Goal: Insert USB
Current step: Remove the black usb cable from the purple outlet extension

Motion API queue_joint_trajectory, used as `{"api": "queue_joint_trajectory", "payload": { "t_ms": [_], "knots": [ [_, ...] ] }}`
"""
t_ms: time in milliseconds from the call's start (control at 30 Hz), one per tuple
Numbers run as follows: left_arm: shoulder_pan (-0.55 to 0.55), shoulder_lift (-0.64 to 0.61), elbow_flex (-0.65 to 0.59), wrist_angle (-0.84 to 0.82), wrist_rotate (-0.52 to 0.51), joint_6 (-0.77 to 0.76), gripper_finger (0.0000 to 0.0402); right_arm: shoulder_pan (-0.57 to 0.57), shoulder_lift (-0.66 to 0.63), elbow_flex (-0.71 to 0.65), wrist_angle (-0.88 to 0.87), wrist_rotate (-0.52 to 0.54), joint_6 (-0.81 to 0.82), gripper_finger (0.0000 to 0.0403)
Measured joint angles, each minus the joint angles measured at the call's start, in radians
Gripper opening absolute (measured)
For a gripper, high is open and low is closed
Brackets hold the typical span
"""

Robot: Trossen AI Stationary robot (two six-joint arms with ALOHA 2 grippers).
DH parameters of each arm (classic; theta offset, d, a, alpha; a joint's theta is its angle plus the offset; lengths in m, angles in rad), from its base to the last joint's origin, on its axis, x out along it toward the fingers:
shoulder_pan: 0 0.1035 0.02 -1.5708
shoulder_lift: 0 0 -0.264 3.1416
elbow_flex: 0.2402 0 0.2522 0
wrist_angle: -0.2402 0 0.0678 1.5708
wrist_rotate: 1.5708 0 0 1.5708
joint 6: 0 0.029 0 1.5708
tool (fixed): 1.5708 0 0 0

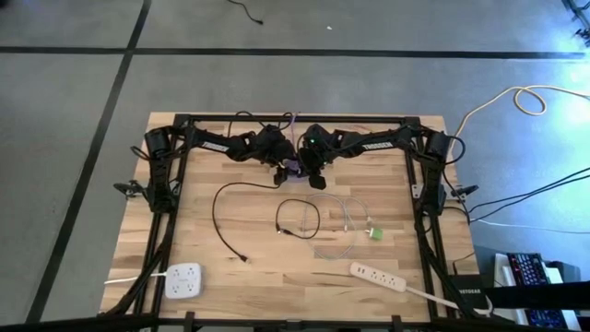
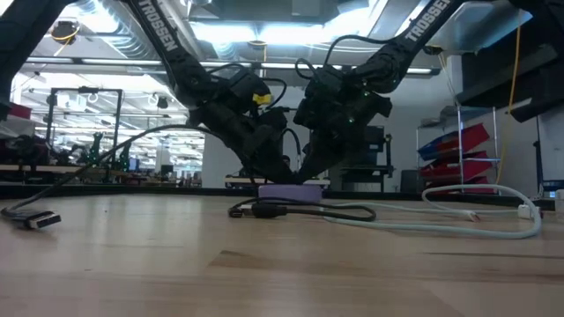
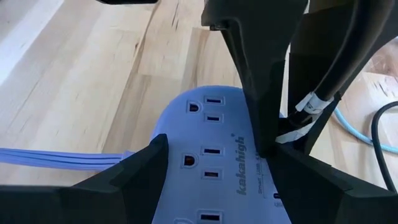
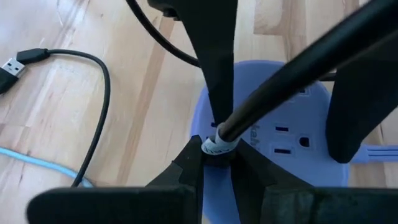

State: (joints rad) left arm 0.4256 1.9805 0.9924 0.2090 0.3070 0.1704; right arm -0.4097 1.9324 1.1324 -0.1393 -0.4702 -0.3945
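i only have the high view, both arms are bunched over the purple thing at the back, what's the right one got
Observer: The right gripper is pinched on a black cable just below its white band, with the cable's end down at the purple power strip.
Operator: and is the left one actually on the strip or just hovering
Observer: It is on it. The left gripper straddles the strip, one finger against each long side, with the outlets facing up between them.
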Motion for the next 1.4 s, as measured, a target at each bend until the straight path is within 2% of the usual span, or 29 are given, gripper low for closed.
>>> {"api": "queue_joint_trajectory", "payload": {
  "t_ms": [167,333,600,733,967,1100,1300,1400],
  "knots": [
    [-0.001,0.007,-0.001,0.013,0.001,0.001,0.0259,0.039,-0.005,0.000,-0.024,0.114,-0.111,0.0034],
    [0.001,0.006,-0.003,0.020,0.011,-0.002,0.0259,0.044,-0.012,-0.004,-0.004,0.082,-0.104,0.0034],
    [0.000,0.006,-0.003,0.024,-0.018,0.020,0.0259,0.079,-0.039,-0.005,-0.017,0.268,-0.094,0.0034],
    [-0.005,0.006,-0.003,0.013,-0.010,0.029,0.0259,0.071,-0.039,-0.005,-0.026,0.118,-0.036,0.0034],
    [-0.008,0.006,-0.003,0.012,-0.019,0.040,0.0259,0.010,-0.063,0.002,-0.010,0.059,0.130,0.0038],
    [-0.008,0.006,-0.003,0.012,-0.020,0.042,0.0259,-0.003,-0.067,0.003,-0.017,0.058,0.123,0.0034],
    [-0.008,0.006,-0.003,0.012,-0.019,0.046,0.0259,0.039,-0.075,0.002,-0.047,0.061,0.057,0.0034],
    [-0.007,0.006,-0.003,0.013,-0.018,0.047,0.0259,0.036,-0.098,0.000,-0.035,0.127,0.050,0.0034]
  ]
}}
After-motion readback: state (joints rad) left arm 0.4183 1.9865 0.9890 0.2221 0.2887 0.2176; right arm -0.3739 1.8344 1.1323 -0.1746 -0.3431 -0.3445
